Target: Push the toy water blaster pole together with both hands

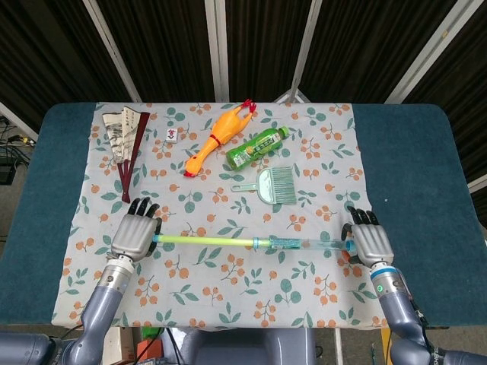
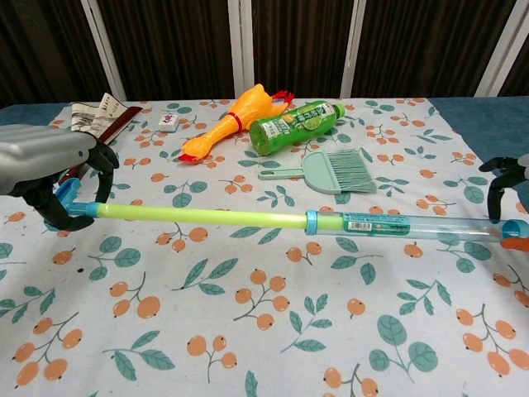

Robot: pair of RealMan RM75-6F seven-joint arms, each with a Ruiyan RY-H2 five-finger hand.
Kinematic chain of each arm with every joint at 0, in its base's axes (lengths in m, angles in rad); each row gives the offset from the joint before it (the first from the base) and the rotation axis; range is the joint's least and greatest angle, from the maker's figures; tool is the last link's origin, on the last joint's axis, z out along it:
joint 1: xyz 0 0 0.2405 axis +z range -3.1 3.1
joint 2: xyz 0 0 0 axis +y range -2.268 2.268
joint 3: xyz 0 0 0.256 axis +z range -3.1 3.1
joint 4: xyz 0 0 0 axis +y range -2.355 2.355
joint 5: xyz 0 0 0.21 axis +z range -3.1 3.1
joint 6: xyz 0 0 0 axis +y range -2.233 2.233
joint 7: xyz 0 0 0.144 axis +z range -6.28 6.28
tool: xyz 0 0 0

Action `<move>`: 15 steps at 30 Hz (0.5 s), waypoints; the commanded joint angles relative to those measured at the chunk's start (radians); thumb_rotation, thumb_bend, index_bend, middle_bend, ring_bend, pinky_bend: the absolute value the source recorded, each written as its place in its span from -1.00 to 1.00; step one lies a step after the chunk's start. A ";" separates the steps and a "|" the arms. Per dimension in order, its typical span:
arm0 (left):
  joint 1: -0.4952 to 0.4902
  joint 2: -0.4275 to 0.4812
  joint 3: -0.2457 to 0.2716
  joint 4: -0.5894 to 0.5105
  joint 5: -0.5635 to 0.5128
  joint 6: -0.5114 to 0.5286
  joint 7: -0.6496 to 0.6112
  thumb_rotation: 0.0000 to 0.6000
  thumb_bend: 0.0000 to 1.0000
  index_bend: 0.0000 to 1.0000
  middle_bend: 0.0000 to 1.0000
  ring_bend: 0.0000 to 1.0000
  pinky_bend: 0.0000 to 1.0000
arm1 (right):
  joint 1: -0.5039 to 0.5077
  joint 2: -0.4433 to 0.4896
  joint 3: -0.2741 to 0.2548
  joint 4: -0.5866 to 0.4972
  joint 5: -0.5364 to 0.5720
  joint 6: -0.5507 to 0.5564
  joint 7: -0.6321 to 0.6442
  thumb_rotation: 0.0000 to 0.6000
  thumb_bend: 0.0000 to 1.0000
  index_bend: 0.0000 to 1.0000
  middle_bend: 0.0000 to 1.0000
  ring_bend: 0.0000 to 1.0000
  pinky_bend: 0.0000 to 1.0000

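Observation:
The toy water blaster pole is held up above the near part of the floral cloth. Its yellow-green rod (image 1: 205, 241) (image 2: 207, 217) runs into a clear blue tube (image 1: 304, 244) (image 2: 397, 225). My left hand (image 1: 135, 236) (image 2: 50, 165) grips the blue handle at the rod's left end, fingers curled around it. My right hand (image 1: 367, 242) (image 2: 504, 178) sits over the tube's right end with its fingers bent down around it, beside an orange cap (image 2: 514, 242). The contact under the right palm is hidden.
Farther back on the cloth lie a yellow rubber chicken (image 1: 217, 137), a green bottle (image 1: 256, 147), a small teal brush (image 1: 270, 185), a white tile (image 1: 173, 134) and a folded fan (image 1: 125, 137). Blue table cover (image 1: 426, 175) shows on both sides.

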 commanded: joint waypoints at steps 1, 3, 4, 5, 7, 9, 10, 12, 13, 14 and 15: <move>-0.004 -0.007 -0.006 -0.002 -0.002 0.005 0.006 1.00 0.06 0.23 -0.72 -1.00 -0.90 | 0.009 -0.001 0.005 -0.015 0.006 0.003 -0.013 1.00 -0.14 0.27 -0.86 -1.00 -1.00; -0.007 -0.014 -0.010 -0.003 -0.001 0.010 0.010 1.00 0.06 0.23 -0.72 -1.00 -0.90 | 0.016 -0.003 0.010 -0.028 0.009 0.008 -0.023 1.00 -0.14 0.28 -0.86 -1.00 -1.00; -0.009 -0.018 -0.013 -0.004 -0.001 0.012 0.013 1.00 0.06 0.23 -0.72 -1.00 -0.90 | 0.021 -0.005 0.012 -0.037 0.010 0.011 -0.030 1.00 -0.14 0.29 -0.86 -1.00 -1.00; -0.011 -0.021 -0.016 -0.005 -0.002 0.014 0.016 1.00 0.06 0.23 -0.72 -1.00 -0.90 | 0.024 -0.006 0.014 -0.044 0.010 0.014 -0.035 1.00 -0.15 0.29 -0.86 -1.00 -1.00; -0.016 -0.028 -0.022 -0.008 -0.004 0.017 0.023 1.00 0.06 0.23 -0.72 -1.00 -0.90 | 0.032 -0.010 0.018 -0.061 0.011 0.022 -0.047 1.00 -0.14 0.29 -0.86 -1.00 -1.00; -0.021 -0.035 -0.028 -0.010 -0.005 0.022 0.029 1.00 0.06 0.23 -0.72 -1.00 -0.90 | 0.038 -0.012 0.021 -0.076 0.012 0.028 -0.057 1.00 -0.14 0.29 -0.86 -1.00 -1.00; -0.024 -0.041 -0.032 -0.012 -0.007 0.024 0.033 1.00 0.06 0.23 -0.72 -1.00 -0.90 | 0.042 -0.014 0.023 -0.086 0.012 0.031 -0.064 1.00 -0.14 0.29 -0.86 -1.00 -1.00; -0.028 -0.052 -0.038 -0.012 -0.011 0.029 0.039 1.00 0.06 0.23 -0.72 -1.00 -0.90 | 0.048 -0.016 0.023 -0.099 0.013 0.036 -0.073 1.00 -0.15 0.29 -0.86 -1.00 -1.00; -0.031 -0.060 -0.041 -0.011 -0.013 0.033 0.043 1.00 0.06 0.23 -0.72 -1.00 -0.90 | 0.051 -0.018 0.023 -0.106 0.014 0.040 -0.079 1.00 -0.15 0.29 -0.86 -1.00 -1.00; -0.033 -0.066 -0.043 -0.009 -0.015 0.035 0.045 1.00 0.06 0.23 -0.72 -1.00 -0.90 | 0.053 -0.019 0.023 -0.111 0.015 0.042 -0.083 1.00 -0.14 0.29 -0.86 -1.00 -1.00; -0.036 -0.077 -0.045 -0.007 -0.018 0.038 0.050 1.00 0.06 0.23 -0.72 -1.00 -0.90 | 0.056 -0.021 0.023 -0.119 0.014 0.045 -0.087 1.00 -0.14 0.29 -0.86 -1.00 -1.00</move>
